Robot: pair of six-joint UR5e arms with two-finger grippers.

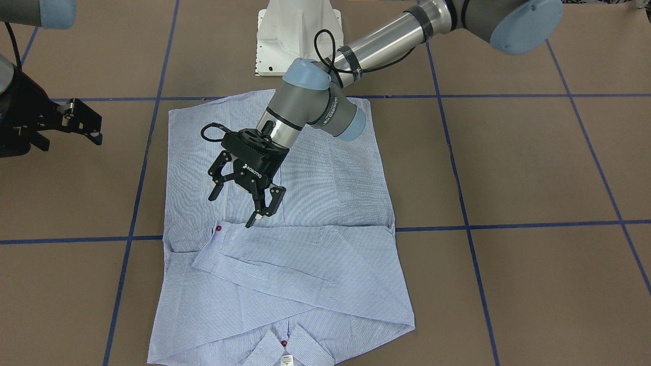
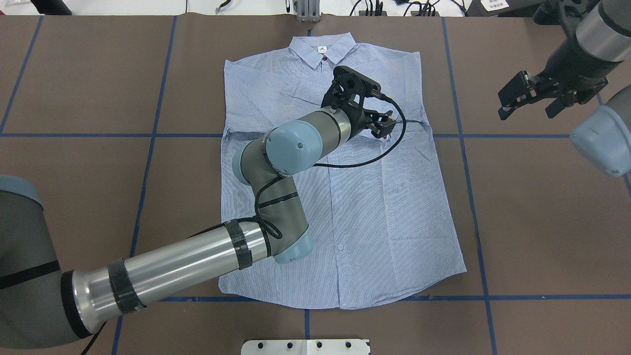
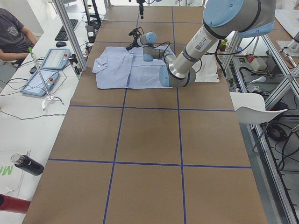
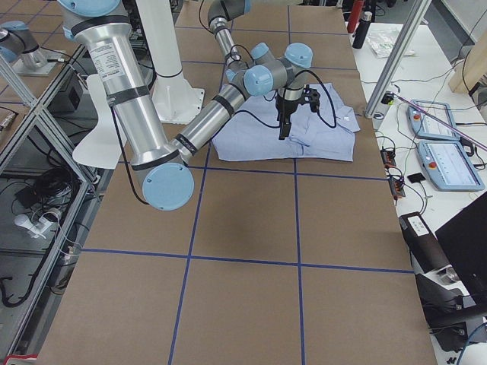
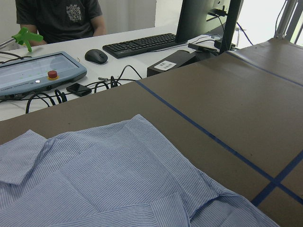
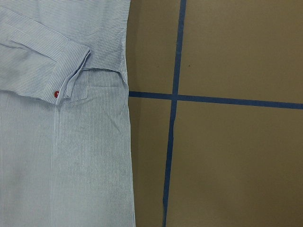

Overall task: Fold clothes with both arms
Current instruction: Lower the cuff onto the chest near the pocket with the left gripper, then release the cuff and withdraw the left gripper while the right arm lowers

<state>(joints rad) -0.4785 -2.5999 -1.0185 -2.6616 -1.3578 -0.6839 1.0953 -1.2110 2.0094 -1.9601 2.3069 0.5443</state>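
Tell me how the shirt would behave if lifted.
Likely floppy: the shirt lies thin and flat, sleeves folded across it. Lifted at one point it would probably drape and the folds slip open. Pushed, it would likely bunch, as small wrinkles near the cuff suggest.

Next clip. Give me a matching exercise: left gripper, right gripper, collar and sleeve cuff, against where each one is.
1 left gripper
2 right gripper
3 collar
4 sleeve cuff

A over bare table, off the shirt
B at the shirt's end farthest from the robot base
C hovering open above the shirt's middle
D lying flat across the shirt's front

Pairs: 1-C, 2-A, 3-B, 4-D
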